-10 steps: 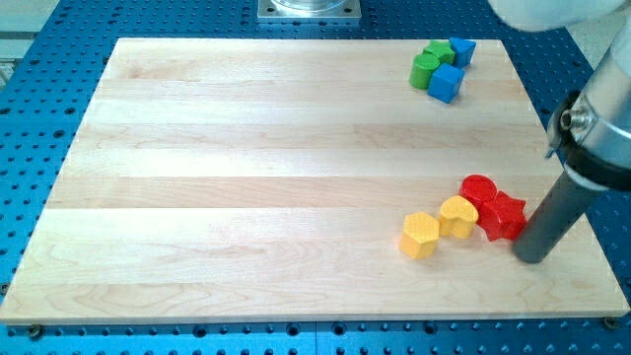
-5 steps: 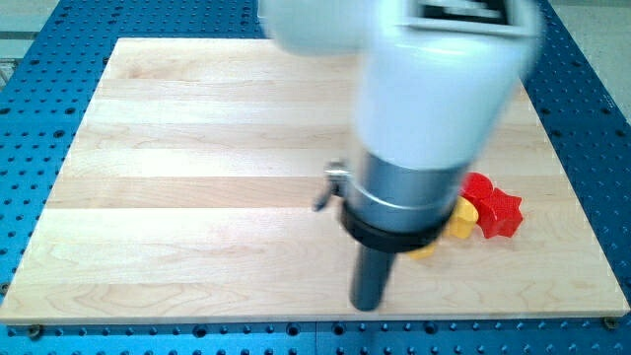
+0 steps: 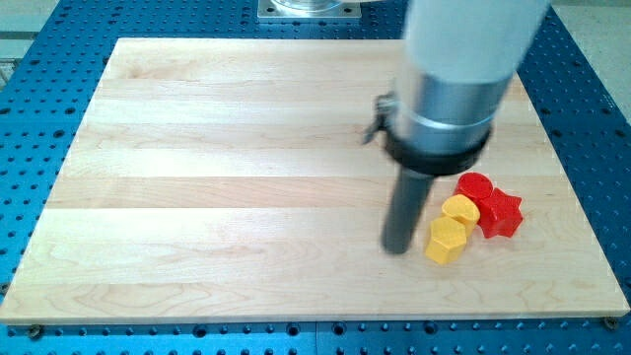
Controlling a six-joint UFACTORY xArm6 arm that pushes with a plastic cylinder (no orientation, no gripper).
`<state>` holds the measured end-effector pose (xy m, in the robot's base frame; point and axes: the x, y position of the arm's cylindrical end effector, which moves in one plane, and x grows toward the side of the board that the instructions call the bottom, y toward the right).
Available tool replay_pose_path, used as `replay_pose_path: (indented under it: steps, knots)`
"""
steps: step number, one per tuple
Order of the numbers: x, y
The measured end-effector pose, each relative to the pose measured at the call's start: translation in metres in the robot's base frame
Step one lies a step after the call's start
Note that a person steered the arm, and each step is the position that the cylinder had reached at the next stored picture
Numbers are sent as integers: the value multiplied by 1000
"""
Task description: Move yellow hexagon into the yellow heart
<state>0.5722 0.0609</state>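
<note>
My tip (image 3: pixel 396 248), a bare rod end effector holding nothing, stands just left of the yellow hexagon (image 3: pixel 446 240), which touches the yellow heart (image 3: pixel 460 211). Overpushing could scatter the adjacent red blocks (image 3: pixel 490 204).

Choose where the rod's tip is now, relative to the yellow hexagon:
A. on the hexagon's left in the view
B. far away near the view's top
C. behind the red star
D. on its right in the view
A: my tip stands just on the view's left of the yellow hexagon, which already touches the yellow heart.
</note>
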Motion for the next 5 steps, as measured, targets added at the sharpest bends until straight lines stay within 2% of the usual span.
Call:
replay_pose_path:
  steps: [1, 2, 4, 5]
  knots:
    - [46, -5]
    - [39, 28]
    - [-13, 58]
    - [-14, 73]
